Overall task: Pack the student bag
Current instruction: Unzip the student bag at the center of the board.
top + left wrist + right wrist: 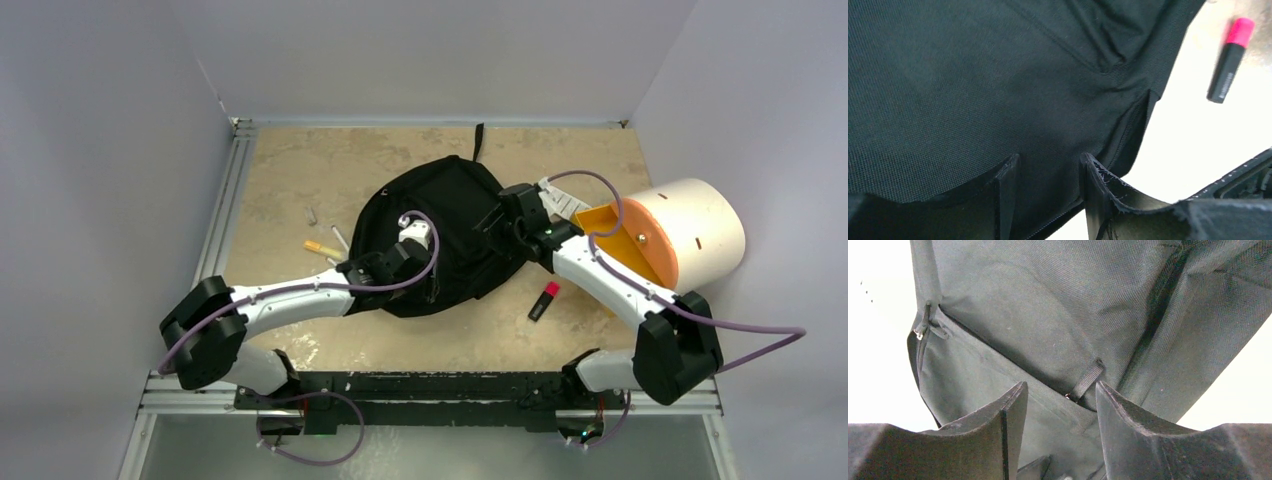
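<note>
At the middle of the table (300, 170) the student bag (455, 210) lies flat, black, its top loop pointing to the far edge. The left gripper (1048, 162) sits at the bag's near-left edge, fingers apart, with black fabric filling the gap; whether it grips the cloth cannot be told. The right gripper (1060, 390) is at the bag's right side, fingers likewise apart, a small strap tab just ahead of the gap. A pink-capped marker (543, 301) lies just right of the bag. A cream-and-orange cylinder (700, 225) lies on its side at the right. A few pens (322, 247) lie left of the bag.
</note>
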Available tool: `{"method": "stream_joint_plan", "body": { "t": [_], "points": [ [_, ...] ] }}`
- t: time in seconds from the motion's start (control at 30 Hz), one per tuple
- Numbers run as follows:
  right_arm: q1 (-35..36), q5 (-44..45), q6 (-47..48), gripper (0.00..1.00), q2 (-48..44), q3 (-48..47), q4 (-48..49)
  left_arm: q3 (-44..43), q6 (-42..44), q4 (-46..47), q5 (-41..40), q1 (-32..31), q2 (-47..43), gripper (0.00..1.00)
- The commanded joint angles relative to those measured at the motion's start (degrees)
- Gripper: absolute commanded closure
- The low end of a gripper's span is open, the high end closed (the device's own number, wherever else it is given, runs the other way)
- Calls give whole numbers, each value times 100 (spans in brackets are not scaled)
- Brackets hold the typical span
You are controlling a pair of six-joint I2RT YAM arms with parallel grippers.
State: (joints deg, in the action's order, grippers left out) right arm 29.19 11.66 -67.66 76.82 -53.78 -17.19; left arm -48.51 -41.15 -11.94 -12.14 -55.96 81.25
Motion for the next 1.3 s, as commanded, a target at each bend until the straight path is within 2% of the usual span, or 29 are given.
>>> {"method": "stream_joint_plan", "body": {
  "t": [0.0,0.23,0.87,1.1,1.27],
  "points": [
    [5,-217,-241,46,-73,85,120,316,-335,479,-5,-52,99,55],
    [8,-247,-204,49,55,246,346,629,-594,678,62,-222,361,56],
    [10,-661,-239,56,271,620,805,598,-740,689,-12,-424,642,57],
    [11,-578,-216,61,572,644,932,597,-737,633,-50,-449,620,58],
    [9,-458,-199,71,751,618,941,597,-737,619,-67,-468,611,58]
  ]
}}
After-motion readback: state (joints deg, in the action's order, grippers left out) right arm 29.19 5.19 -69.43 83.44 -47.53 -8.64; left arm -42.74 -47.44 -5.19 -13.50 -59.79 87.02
